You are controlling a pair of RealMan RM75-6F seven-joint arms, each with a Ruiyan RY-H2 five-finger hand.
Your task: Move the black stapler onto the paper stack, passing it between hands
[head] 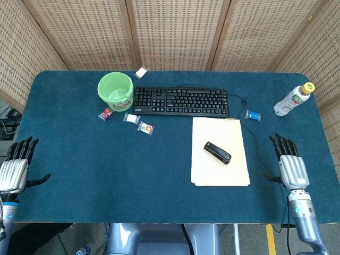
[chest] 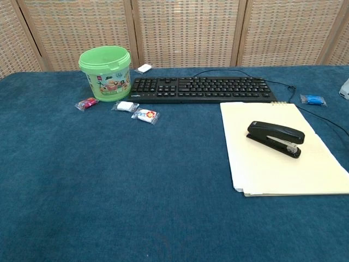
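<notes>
- The left hand (head: 13,172) hangs at the near left edge of the blue-covered surface (head: 106,175), fingers spread and straight, holding nothing.
- The right hand (head: 289,164) sits at the near right edge, fingers likewise apart and empty, well apart from the paper. Neither hand shows in the chest view.
- The paper stack (head: 219,151) lies flat on the right half of the surface, its far edge just beside the keyboard (head: 180,101); a dark cable runs beside its right edge.
- The black stapler (head: 218,152) rests on the paper stack, angled across the sheets, touched by neither hand. By that placement the task looks done.
- Handling, as a judgement: the stapler looks rigid, compact and fairly dense, with a smooth top that could slip under a light pinch. The safest hold would be across its long sides near the middle, clear of the metal nose (chest: 292,147). The top arm is probably hinged, so lifting by the top alone may let the base swing. The loose sheets beneath would likely slide if it were dragged.
- Farther back stand a green bucket (head: 116,90) with small wrapped packets (head: 127,119) near it, and a plastic bottle (head: 294,99) at the far right.
</notes>
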